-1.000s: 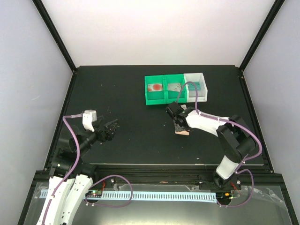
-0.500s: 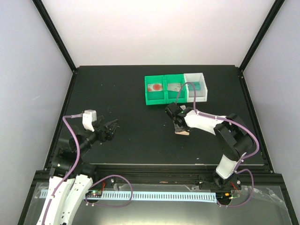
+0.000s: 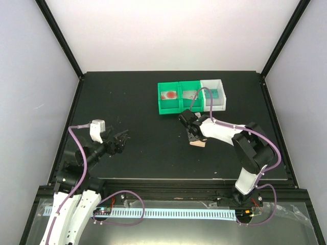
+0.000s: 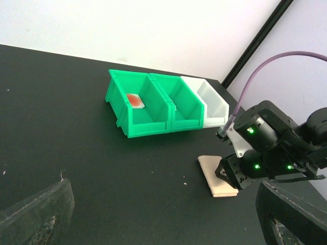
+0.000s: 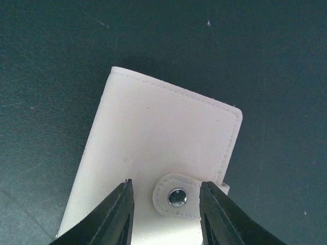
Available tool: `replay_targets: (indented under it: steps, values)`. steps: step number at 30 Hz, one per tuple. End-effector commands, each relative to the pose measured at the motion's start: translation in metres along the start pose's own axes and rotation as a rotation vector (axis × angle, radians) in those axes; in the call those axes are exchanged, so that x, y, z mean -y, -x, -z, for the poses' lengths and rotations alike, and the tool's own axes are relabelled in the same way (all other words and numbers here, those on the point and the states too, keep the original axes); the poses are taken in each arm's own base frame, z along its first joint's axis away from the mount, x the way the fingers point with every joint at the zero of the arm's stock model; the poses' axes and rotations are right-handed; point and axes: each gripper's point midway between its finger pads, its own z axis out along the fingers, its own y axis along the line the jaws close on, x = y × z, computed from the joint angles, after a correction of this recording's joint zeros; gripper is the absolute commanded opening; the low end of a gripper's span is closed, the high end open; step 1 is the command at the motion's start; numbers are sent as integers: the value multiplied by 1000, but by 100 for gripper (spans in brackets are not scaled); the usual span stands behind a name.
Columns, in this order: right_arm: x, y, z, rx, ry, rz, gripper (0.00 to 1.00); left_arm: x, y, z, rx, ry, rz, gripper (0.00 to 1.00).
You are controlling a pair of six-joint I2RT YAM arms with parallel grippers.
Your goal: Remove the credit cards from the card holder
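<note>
The empty, part-open right fingers [image 5: 120,214] are straddling the snap tab [image 5: 177,197] on the card holder [image 5: 153,127], seemingly to undo it; the left fingers [image 4: 36,214] are hovering wide open.

The card holder [image 3: 197,142] lies on the table [image 3: 127,102], before a row of 3 bins [image 3: 180,105], 1 credit card [image 3: 168,95] in each.

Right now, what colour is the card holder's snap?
Shiny silver snap on the pale card holder; the right wrist view shows it best.
</note>
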Motion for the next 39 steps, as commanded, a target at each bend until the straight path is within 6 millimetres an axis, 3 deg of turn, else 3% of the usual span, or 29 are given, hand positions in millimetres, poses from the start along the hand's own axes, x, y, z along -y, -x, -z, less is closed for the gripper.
replay_targets:
  steps: [1, 8, 18, 22, 27, 34, 39]
  values:
    - [1, 3, -8, -3, -25, -31, 38, 4, 8, 5, 30, -4, -23, 99]
    - [12, -16, -21, -45, -99, -36, 33, 5, 9, 7, 37, -3, -31, 99]
    - [28, -14, -16, -16, -173, -22, 3, 5, 7, 8, 28, 0, -26, 99]
    - [26, -10, -14, 3, -159, -17, 1, 3, 6, 7, 19, 8, -23, 99]
    - [9, -4, -5, 45, -58, -5, 1, 2, -1, 3, -25, 5, 11, 99]
    - [-37, 8, 39, 159, 134, 62, 1, -1, -17, -17, -152, -8, 94, 96]
    - [-67, 13, 65, 213, 277, 71, 1, -3, -40, -34, -274, -37, 182, 91]
